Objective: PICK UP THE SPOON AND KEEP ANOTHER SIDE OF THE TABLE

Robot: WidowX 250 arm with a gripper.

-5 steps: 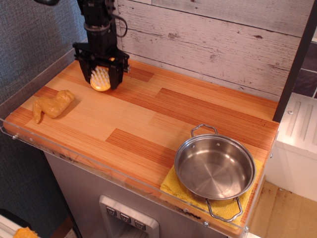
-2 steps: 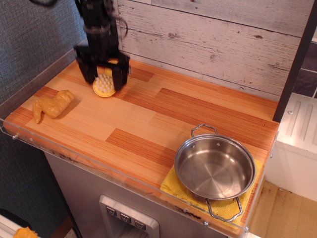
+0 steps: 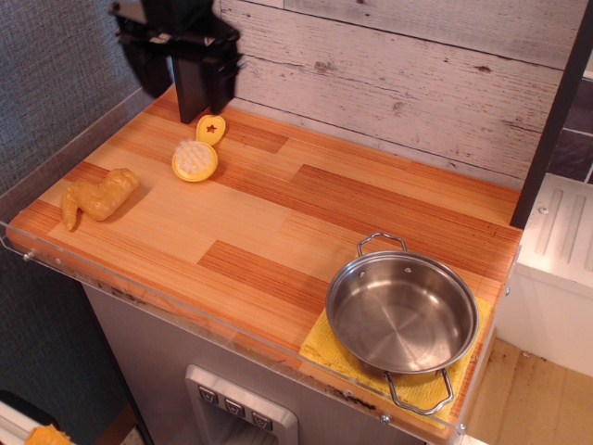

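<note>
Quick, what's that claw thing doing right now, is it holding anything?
Gripper: open, holding nothing. The spoon lies on the table just below it.

The bench (image 3: pixel 306 199) is made of wood strips in light and reddish-brown tones, finished smooth with a faint sheen, and is edged with clear, glossy acrylic. The spoon (image 3: pixel 199 153) is seen as smooth yellow-orange plastic, its round head studded with pale nubs. The pan (image 3: pixel 401 312) is formed of polished metal, bright and reflective, and is set on a yellow cloth (image 3: pixel 326 352) of soft, matt weave. The toy food piece (image 3: pixel 97 197) looks lumpy and matt. The pincer (image 3: pixel 181 51) is seen as matt black.
</note>
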